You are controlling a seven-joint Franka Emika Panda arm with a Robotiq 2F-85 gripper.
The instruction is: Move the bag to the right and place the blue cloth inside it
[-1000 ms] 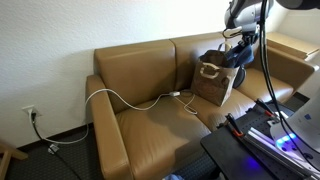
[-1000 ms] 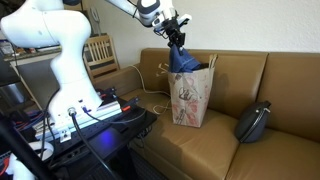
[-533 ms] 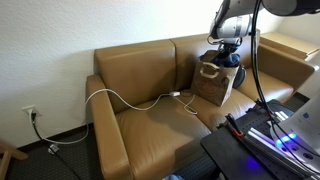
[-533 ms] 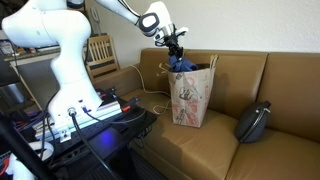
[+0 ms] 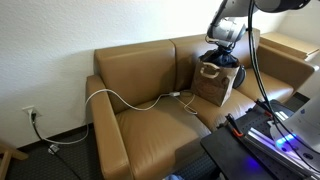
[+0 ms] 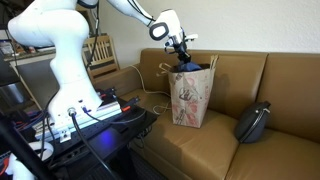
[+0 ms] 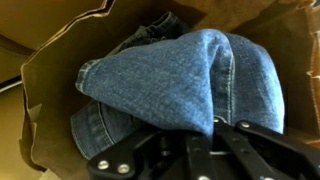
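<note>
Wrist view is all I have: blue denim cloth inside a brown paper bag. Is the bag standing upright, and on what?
Observer: Yes, the paper bag stands upright on the seat of a brown couch.
Operator: Anything else on that couch?
Observer: A white cable runs across the seat cushion toward the bag.
Operator: And on its other side?
Observer: A dark rounded object lies on the seat, apart from the bag.

Blue cloth (image 7: 170, 85) has gone down into the open bag (image 7: 42, 105), with room around it.
</note>
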